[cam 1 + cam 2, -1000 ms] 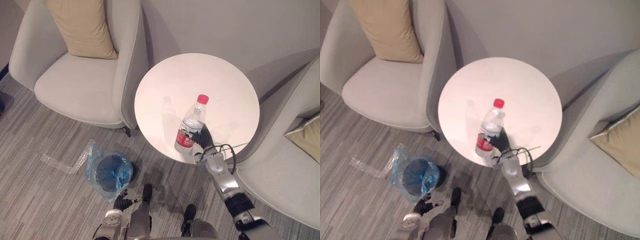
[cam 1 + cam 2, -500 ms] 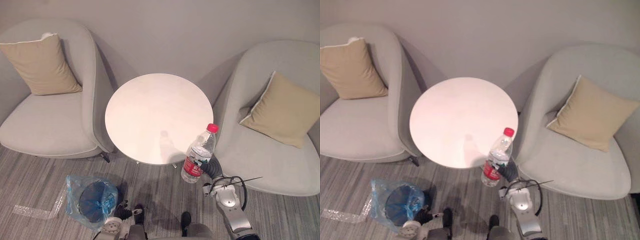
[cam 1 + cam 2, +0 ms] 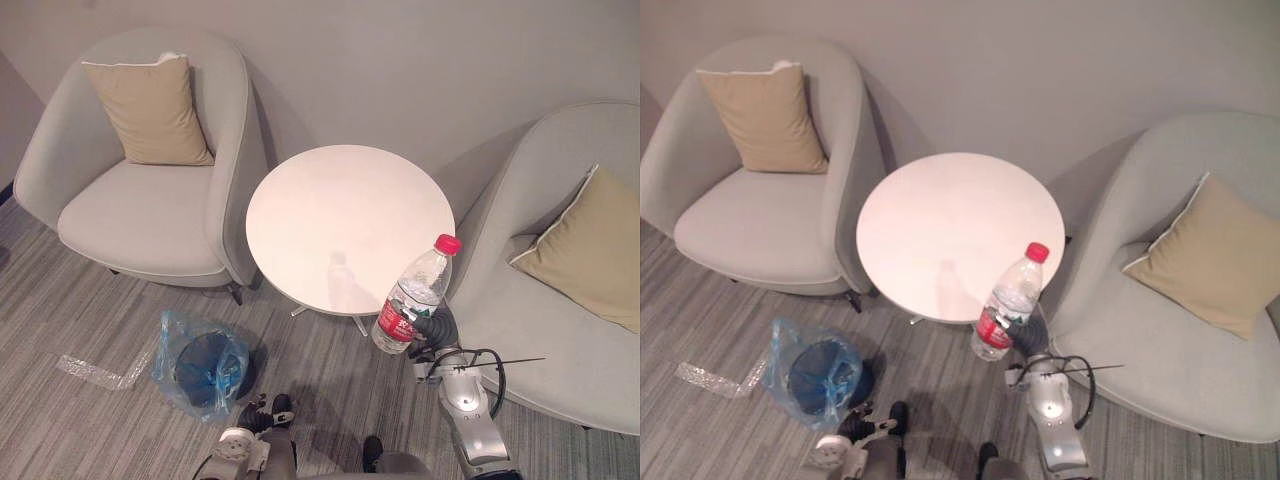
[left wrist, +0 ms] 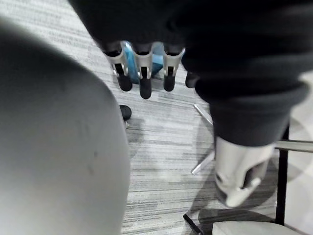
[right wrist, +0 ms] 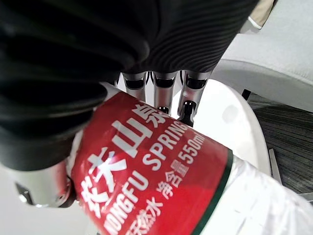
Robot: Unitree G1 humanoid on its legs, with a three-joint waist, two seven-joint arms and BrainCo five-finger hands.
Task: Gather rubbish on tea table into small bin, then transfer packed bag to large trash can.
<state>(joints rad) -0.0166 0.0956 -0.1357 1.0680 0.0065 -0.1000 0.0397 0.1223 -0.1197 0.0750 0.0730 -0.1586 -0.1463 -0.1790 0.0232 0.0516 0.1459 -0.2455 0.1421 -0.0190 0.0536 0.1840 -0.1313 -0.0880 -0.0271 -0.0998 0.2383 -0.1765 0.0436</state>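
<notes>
A clear water bottle [image 3: 413, 297] with a red cap and red label is held upright in the air, just off the near right edge of the round white tea table [image 3: 340, 215]. My right hand [image 3: 438, 330] is shut on its lower part, and in the right wrist view the fingers [image 5: 159, 88] curl round the red label [image 5: 146, 171]. The small dark bin [image 3: 203, 360], lined with a blue bag, stands on the floor to the table's near left. My left hand [image 4: 142, 71] hangs low near the bin with its fingers relaxed and holding nothing.
Two grey armchairs flank the table, the left one [image 3: 140, 200] and the right one [image 3: 560, 320], each with a tan cushion. A strip of clear plastic [image 3: 95, 370] lies on the striped carpet left of the bin. A grey wall runs behind.
The whole picture has swung as the camera moved. The bottle, over the table's near edge a second ago, is now held off the table's near right side, still in my right hand.
</notes>
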